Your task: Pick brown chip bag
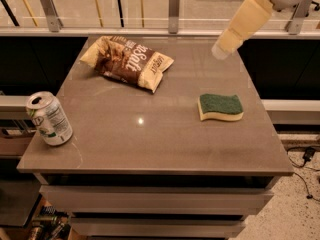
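The brown chip bag [127,61] lies flat at the far left of the grey table [150,144], crinkled, with cream-yellow ends and white lettering. My gripper [221,49] hangs at the end of a cream-coloured arm segment [245,21] that comes in from the upper right. It is above the table's far right part, well to the right of the bag and apart from it, with nothing in it that I can see.
A green-and-yellow sponge [220,107] lies right of centre, below the gripper. A white-and-green soda can [48,119] stands at the front left edge. A metal railing [173,4] runs behind the table. The floor drops away on the right.
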`<state>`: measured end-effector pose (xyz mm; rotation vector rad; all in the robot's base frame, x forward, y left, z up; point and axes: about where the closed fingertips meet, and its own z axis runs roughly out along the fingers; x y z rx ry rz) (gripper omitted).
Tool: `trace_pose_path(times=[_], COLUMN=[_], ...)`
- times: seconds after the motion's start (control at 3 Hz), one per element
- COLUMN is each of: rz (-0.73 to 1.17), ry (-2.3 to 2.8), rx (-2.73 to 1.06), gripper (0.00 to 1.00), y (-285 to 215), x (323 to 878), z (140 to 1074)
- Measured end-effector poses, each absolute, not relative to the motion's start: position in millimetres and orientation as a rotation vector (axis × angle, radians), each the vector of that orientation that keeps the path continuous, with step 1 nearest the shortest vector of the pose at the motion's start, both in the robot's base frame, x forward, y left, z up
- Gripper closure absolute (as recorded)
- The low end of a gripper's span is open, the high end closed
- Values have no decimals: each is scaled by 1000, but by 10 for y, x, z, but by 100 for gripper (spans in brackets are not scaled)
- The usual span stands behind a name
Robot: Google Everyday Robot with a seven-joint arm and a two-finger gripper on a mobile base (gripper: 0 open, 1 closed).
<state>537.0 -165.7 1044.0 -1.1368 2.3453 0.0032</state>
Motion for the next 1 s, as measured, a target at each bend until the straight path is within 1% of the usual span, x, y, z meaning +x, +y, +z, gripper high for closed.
trace_pose_path(times=[1.0], rz=[-53], ry=[2397], rx=[-1056], gripper=[0], y=[-1108], x=[6220], z=[10246])
